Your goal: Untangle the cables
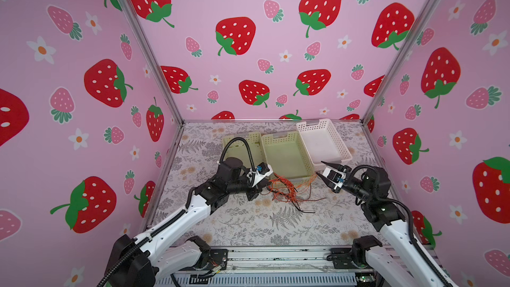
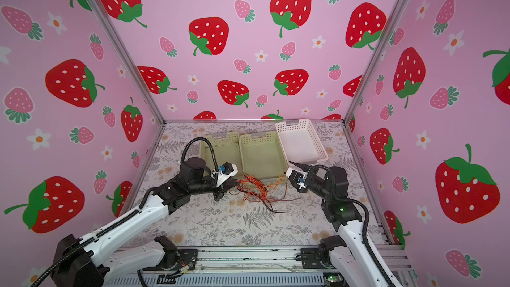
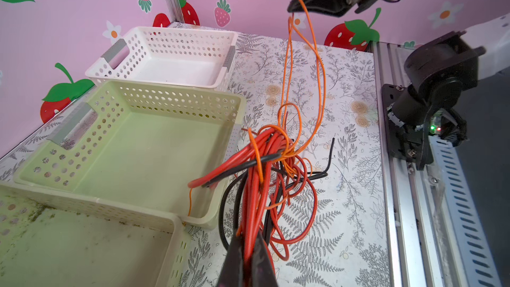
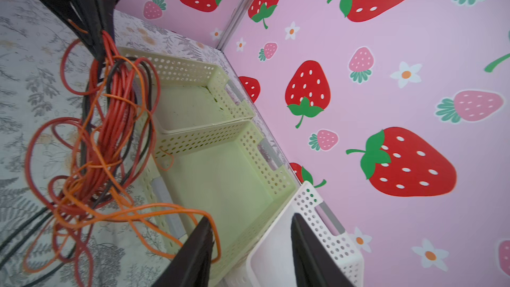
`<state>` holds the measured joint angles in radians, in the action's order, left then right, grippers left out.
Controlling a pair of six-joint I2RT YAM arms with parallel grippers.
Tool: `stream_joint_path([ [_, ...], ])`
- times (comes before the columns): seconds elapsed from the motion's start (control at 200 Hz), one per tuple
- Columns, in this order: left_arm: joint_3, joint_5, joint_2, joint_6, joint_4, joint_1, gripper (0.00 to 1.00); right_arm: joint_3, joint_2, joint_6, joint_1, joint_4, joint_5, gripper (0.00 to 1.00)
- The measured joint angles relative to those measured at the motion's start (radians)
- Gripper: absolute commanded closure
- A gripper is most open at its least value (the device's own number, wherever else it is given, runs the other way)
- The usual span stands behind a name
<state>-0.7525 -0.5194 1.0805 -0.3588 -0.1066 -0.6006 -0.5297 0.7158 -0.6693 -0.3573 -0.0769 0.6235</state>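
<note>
no writing, label, brand, number or sign can be read in any view. the walls carry only printed strawberries and flowers, and the tabletop only a fern-and-blossom pattern.

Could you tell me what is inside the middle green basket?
An orange cable end dips into the middle green basket at its near corner; otherwise the floor looks bare. The cables hide part of its near wall.
</note>
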Motion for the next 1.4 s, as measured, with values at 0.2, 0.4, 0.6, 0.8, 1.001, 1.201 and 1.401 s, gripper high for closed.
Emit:
stream_joint_path([
  [0.2,0.000,0.029,-0.011,0.015,0.005,-0.006,1.00,-0.002,0.031,-0.041,-0.135,0.065,-0.122,0.43],
  [0.4,0.000,0.047,-0.027,0.016,0.014,-0.008,1.00,-0.003,0.025,-0.047,-0.145,0.036,-0.085,0.48],
  [0.6,-0.002,0.080,-0.016,0.016,0.019,-0.004,1.00,-0.062,0.109,-0.100,-0.222,0.126,-0.196,0.47],
  [0.8,-0.002,0.076,-0.068,0.058,0.038,0.141,1.00,-0.056,0.021,-0.206,-0.209,0.244,-0.385,0.44],
  [1.001,-0.025,0.033,-0.072,0.096,0.051,0.212,1.00,-0.041,-0.008,-0.253,-0.206,0.326,-0.441,0.44],
  [1.201,-0.035,-0.015,-0.065,0.072,0.033,0.169,1.00,-0.070,-0.029,-0.187,-0.170,0.248,-0.295,0.59],
  [1.401,-0.066,-0.011,-0.025,0.035,0.023,0.093,1.00,-0.220,0.155,-0.105,-0.287,0.090,-0.094,0.59],
])
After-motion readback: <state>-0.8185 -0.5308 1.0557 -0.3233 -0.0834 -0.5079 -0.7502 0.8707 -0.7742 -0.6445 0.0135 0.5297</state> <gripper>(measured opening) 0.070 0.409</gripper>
